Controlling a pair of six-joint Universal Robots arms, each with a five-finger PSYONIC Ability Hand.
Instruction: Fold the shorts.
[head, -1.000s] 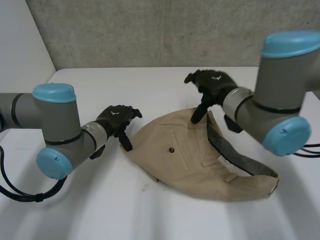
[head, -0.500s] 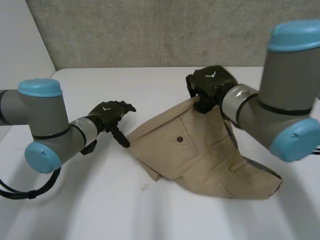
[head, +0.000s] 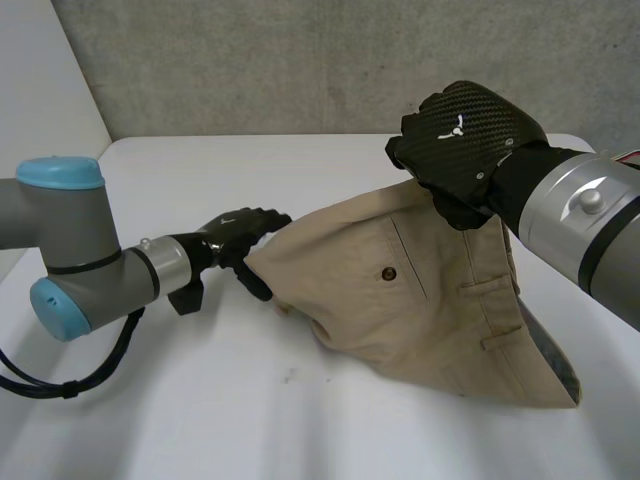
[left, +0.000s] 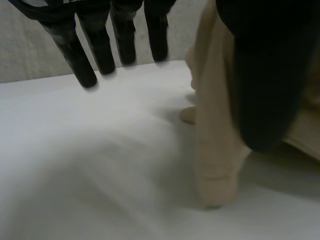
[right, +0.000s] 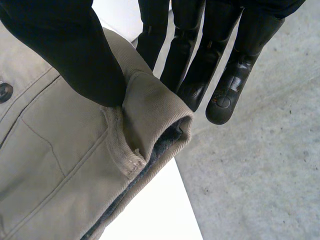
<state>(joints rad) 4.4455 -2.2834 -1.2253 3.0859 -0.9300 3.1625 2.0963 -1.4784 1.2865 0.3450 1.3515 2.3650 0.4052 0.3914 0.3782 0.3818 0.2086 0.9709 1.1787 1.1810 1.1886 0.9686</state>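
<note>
A: Where are the shorts?
B: Tan shorts (head: 430, 300) are on the white table (head: 180, 420), more on the right arm's side. One waistband corner is held up off the table. The rest slopes down from it and lies on the tabletop. The back pocket faces up, with a dark button (head: 389, 273) on it.

A: What about the right hand?
B: The right hand (head: 465, 145) is clamped on that raised corner. In its wrist view the thumb presses the folded waistband against the fingers (right: 192, 75) behind it, so this is a pinch. (Grey lining shows at the band's edge, and a belt loop (right: 122, 150) sits just below the thumb.)

A: And the left hand?
B: The left hand (head: 238, 232) is low, close to the table, at the opposite end of the shorts and right at the cloth's edge. In its wrist view the fingers (left: 82, 55) are straight, spread and clear of the cloth. The thumb lies against an upright fold of the tan cloth, and the lower end of that fold rests on the table. Nothing is pinched, so the hand is unclenched.

A: Does the thumb touch the cloth?
B: Yes, it is against the fold. Whether it presses down cannot be told.

A: How do the hands sit relative to each other?
B: They are well apart, with the shorts spanning between them. The right hand is high and the left is near the tabletop.

A: Anything else?
B: A grey concrete wall (head: 300, 60) stands behind the table.
</note>
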